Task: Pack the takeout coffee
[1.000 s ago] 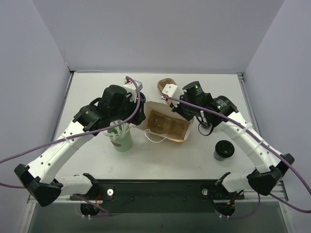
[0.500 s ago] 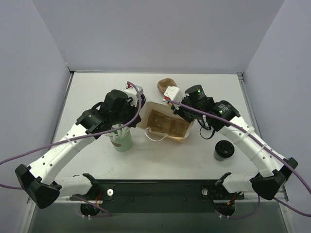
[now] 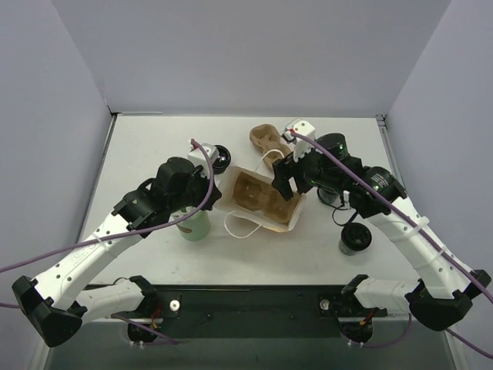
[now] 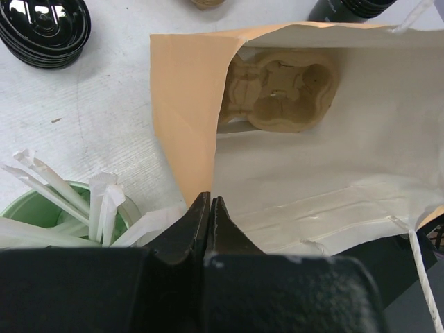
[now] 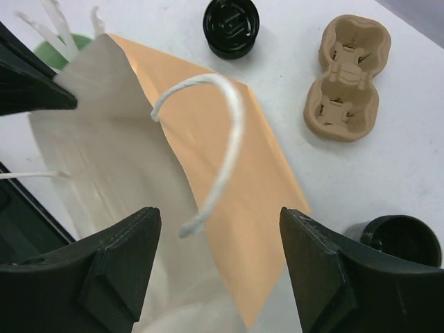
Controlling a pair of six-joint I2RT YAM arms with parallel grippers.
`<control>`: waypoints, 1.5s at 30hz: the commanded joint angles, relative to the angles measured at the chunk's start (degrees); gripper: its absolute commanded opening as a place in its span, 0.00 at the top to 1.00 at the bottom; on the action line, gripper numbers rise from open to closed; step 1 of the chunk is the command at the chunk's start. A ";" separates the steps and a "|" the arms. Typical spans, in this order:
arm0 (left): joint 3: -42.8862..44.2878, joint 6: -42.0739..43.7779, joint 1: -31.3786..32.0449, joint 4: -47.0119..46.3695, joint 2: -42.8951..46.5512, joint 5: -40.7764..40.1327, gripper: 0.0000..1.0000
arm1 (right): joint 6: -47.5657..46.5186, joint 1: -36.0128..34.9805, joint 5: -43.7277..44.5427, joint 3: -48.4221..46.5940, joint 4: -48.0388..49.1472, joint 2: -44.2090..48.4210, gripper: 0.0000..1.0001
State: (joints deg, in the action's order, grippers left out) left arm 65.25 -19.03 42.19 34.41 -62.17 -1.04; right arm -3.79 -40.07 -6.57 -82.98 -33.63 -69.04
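The takeout coffee (image 3: 218, 156), a small black lidded cup, stands on the table behind the left end of the paper bag (image 3: 289, 220); it also shows in the left wrist view (image 4: 45, 31) and the right wrist view (image 5: 231, 26). The bag lies open with a cardboard cup carrier (image 4: 284, 87) inside. My left gripper (image 4: 209, 201) is shut on the bag's left rim beside the green cup. My right gripper (image 5: 222, 222) hangs open above the bag's far side, and a loose white handle (image 5: 208, 139) dangles between its fingers, untouched.
A green cup with white straws (image 3: 192, 223) stands right by the left gripper. A second cardboard carrier (image 3: 266, 139) lies behind the bag. A lidless black cup (image 3: 354, 239) stands at the right, under the right arm.
The left gripper closed on the bag's rim. The right gripper opened, let go of the bag and rose a little. The bag's mouth now stands wider, and the lidded cup shows.
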 commanded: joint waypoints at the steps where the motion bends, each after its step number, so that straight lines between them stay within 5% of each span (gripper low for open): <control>1: -1.70 -1.27 0.17 -5.14 2.76 -2.39 1.00 | 11.69 0.52 -1.35 -2.45 1.28 3.90 0.30; 5: -4.17 -3.64 0.26 -6.81 4.77 -1.69 1.00 | 18.98 0.61 2.60 -3.15 2.42 6.19 0.29; 14: -5.31 -3.12 0.26 -7.78 6.80 -0.81 1.00 | 31.03 1.57 29.93 -5.18 -2.05 8.30 0.37; 18: -5.66 -3.38 0.26 -7.78 7.59 0.15 1.00 | 41.82 5.61 36.18 -6.14 -17.76 6.29 0.42; 24: -6.10 -4.35 0.69 -7.00 9.17 0.42 1.00 | 51.07 15.88 35.76 0.52 -35.27 0.40 0.38; 34: -7.16 -6.20 1.84 -5.41 11.37 0.60 1.00 | 55.91 28.46 23.01 17.49 -34.93 5.04 0.21; 45: -6.63 -6.90 2.19 -4.01 10.76 1.04 1.00 | 46.95 31.90 20.63 28.04 -26.49 6.81 0.09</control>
State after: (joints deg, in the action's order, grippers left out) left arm 57.82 -25.30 43.94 31.14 -51.88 -0.99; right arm 46.87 -9.41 15.33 -57.56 -61.49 -62.28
